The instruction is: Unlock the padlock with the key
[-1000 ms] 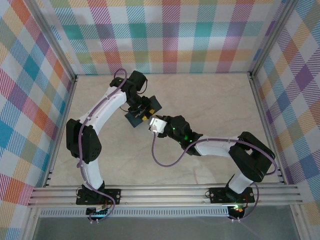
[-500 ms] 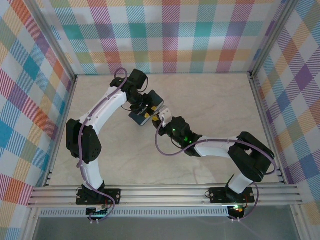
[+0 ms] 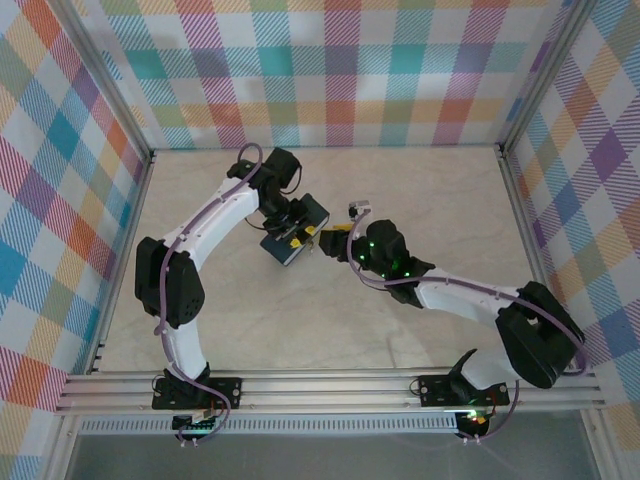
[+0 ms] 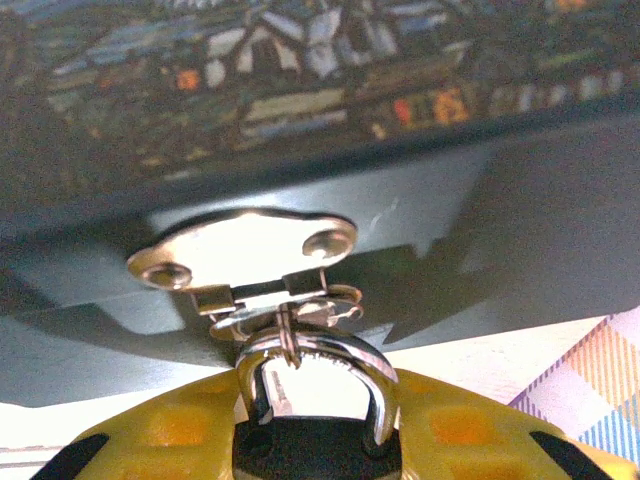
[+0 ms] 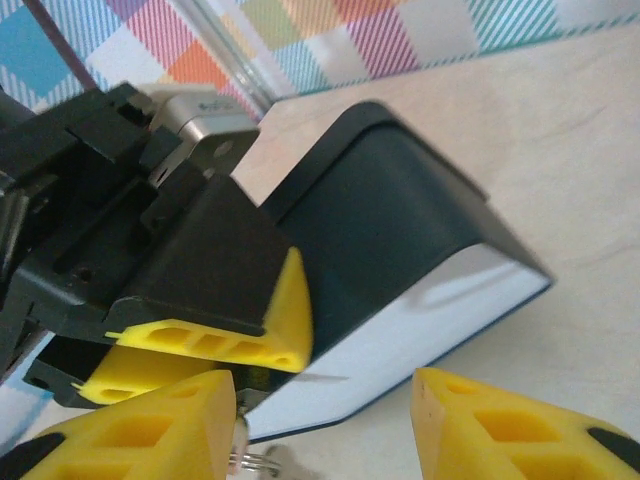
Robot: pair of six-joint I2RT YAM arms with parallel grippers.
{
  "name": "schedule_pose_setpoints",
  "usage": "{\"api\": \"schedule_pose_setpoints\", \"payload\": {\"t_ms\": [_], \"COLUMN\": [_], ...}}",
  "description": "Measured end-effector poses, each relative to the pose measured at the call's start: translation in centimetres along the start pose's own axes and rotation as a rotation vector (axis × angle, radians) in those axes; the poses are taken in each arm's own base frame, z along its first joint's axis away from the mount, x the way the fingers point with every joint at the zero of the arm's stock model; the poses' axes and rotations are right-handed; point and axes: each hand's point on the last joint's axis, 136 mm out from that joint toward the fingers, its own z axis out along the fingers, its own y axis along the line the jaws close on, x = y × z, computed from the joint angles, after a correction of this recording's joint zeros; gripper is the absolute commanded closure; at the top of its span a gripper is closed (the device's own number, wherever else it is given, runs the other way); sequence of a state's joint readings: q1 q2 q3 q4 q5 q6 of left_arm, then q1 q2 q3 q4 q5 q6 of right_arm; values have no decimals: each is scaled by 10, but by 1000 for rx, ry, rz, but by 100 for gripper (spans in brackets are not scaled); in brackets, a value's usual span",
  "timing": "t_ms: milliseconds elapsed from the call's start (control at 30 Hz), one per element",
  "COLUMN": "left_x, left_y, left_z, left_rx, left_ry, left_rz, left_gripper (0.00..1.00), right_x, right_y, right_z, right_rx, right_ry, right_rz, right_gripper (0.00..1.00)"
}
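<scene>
left gripper pinches the padlock; right gripper spread, key ring beside one finger: closing could miss it.

Left tool apparently clamped, right tool fingers spread apart

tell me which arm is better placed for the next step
Right, probably: the right tool is open beside a metal ring, while the left tool is clamped on the padlock, steadying it.
</scene>
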State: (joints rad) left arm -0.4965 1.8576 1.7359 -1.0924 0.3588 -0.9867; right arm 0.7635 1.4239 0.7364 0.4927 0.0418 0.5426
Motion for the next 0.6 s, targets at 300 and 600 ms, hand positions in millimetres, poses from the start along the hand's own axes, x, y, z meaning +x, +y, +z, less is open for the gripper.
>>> {"api": "schedule_pose_setpoints", "payload": {"t_ms": [300,600], "left_x": [0,0], "left_y": [-4,-6], "left_z": [0,1], "left_rx": [19,28], "left_ry": [1,8], "left_rz": [-13,-14], "left_gripper": [95,95], "right_x": [25,22], "right_y": [1,14], "right_z": [14,25], "right_rx": [-45,-105], "right_ry": [91,93], "right_rz": [95,124], "right_gripper": [49,50]}}
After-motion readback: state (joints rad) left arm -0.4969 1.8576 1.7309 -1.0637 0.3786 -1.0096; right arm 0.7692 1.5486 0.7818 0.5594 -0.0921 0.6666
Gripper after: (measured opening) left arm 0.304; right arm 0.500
